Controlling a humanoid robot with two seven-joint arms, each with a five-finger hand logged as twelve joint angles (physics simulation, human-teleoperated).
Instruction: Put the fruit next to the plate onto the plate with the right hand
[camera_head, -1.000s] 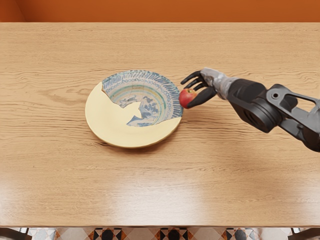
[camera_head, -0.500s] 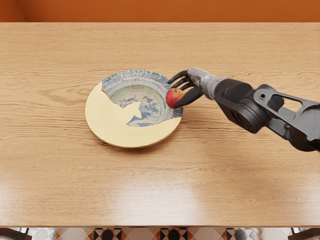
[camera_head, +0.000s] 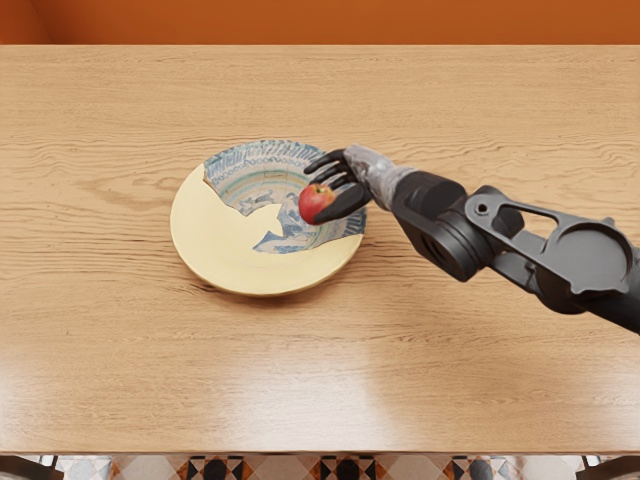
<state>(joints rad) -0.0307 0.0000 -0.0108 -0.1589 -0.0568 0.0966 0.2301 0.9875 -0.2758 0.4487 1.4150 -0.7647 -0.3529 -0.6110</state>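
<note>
Wooden table bears a plate, over which the right robot hand grips a round apple, stem apparently hidden.

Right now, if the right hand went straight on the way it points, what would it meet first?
Probably the plate: the right hand, gripping the red apple, points left over its patterned hollow. How high it hangs is unclear.

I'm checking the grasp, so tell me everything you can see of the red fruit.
The fruit is small, round, glossy red with a yellowish patch, apple-like. The right hand grips it from its top and right side. It is over the plate's blue patterned part, near the right rim; contact with the plate is unclear.
</note>
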